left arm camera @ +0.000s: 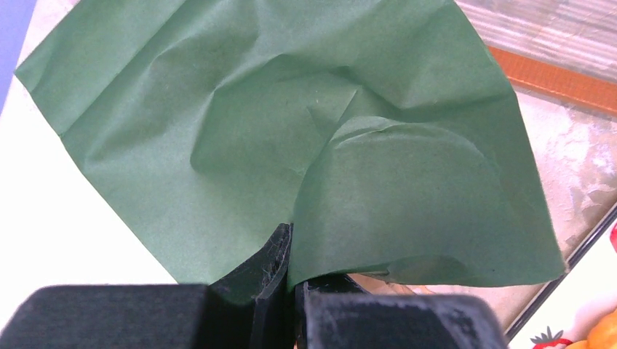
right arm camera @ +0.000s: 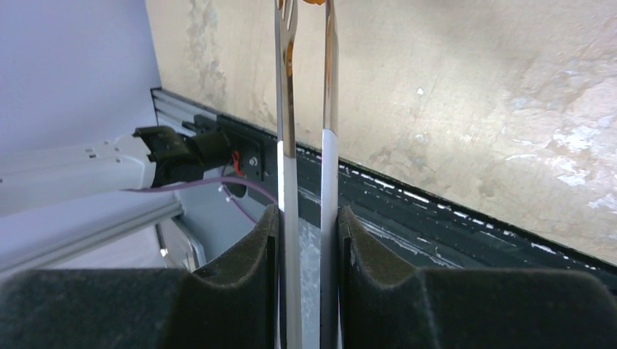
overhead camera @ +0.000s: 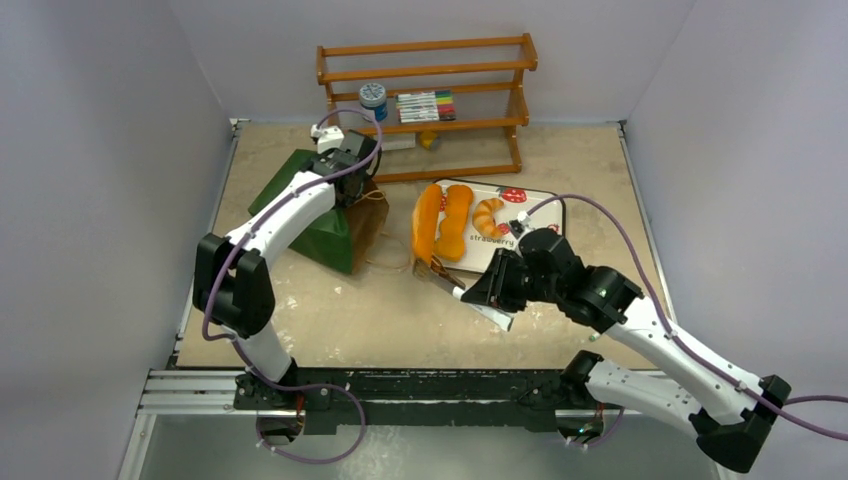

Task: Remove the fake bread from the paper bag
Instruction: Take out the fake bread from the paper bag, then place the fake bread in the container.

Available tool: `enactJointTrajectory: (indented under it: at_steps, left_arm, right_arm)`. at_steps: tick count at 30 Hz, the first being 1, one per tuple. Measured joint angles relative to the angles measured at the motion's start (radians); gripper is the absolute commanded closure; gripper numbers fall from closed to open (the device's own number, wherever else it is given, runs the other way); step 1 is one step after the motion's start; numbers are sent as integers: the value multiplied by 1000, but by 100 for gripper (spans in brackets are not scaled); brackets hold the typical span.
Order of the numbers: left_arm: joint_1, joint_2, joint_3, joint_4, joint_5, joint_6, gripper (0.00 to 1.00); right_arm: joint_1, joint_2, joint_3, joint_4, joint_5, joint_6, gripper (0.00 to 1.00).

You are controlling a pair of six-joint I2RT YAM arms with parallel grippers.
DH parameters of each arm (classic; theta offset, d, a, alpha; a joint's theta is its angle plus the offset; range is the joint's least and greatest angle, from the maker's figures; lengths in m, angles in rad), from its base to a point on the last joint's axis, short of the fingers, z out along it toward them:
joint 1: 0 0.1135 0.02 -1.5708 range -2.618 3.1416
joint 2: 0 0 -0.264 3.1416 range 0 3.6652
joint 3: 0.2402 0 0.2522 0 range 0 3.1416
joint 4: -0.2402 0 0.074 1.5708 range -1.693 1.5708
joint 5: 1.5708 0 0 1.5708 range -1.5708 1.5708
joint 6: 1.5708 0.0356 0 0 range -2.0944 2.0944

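Left jaws pinching paper bag (left arm camera: 218,131); right jaws squeezing tongs (right arm camera: 287,109), apparently depositing orange bread (overhead camera: 427,225); next: ease tongs open.

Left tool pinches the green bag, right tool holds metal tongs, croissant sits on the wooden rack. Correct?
No: the croissant lies on the strawberry tray; the top external view shows it. The left tool does pinch the green bag, and the right tool does hold the metal tongs.

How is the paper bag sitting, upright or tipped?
Tipped: the paper bag lies on its side, brown mouth toward the tray, left gripper pinching its edge.
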Motion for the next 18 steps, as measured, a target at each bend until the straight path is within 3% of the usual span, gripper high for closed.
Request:
enactJointTrajectory:
  at_steps: [9, 18]
  left_arm:
    - [0, -43, -80, 39, 3, 11, 100]
    - [0, -79, -109, 59, 20, 35, 100]
  right_arm:
    - [-37, 86, 96, -98, 124, -14, 100]
    - [-343, 229, 195, -106, 135, -208, 100]
